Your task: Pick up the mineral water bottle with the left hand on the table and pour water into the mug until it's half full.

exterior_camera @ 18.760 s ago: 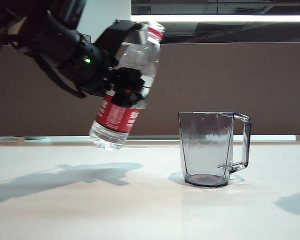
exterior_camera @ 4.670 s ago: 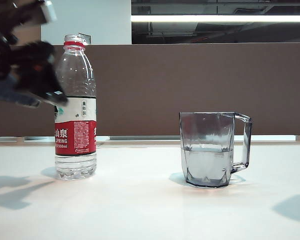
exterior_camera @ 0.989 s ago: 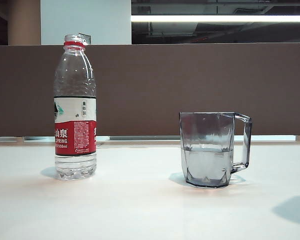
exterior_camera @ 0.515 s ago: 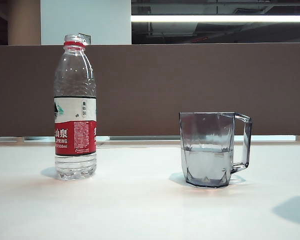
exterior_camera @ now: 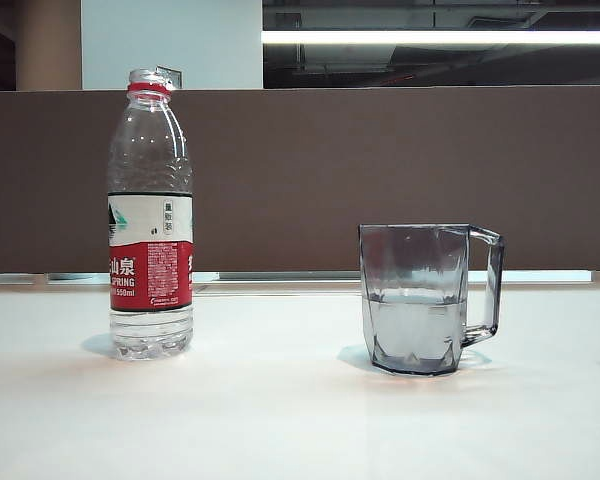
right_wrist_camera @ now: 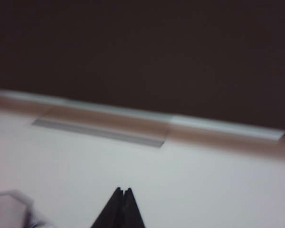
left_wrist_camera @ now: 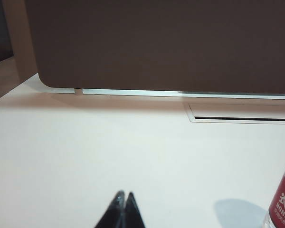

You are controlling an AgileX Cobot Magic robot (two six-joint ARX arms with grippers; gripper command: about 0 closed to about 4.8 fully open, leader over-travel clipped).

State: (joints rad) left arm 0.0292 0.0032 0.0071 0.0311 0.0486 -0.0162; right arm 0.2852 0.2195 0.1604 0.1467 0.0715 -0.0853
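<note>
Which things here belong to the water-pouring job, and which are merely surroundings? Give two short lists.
Belong to the job:
mineral water bottle, upright
mug, about half full of water
table
left gripper, shut, empty

Surroundings:
right gripper, shut, empty
brown partition
slot in table

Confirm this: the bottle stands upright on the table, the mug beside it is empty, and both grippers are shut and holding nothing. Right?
Not quite: the mug holds water to about half its height, as the exterior view shows. The bottle does stand upright on the table, and the left gripper and right gripper are shut, holding nothing.
</note>
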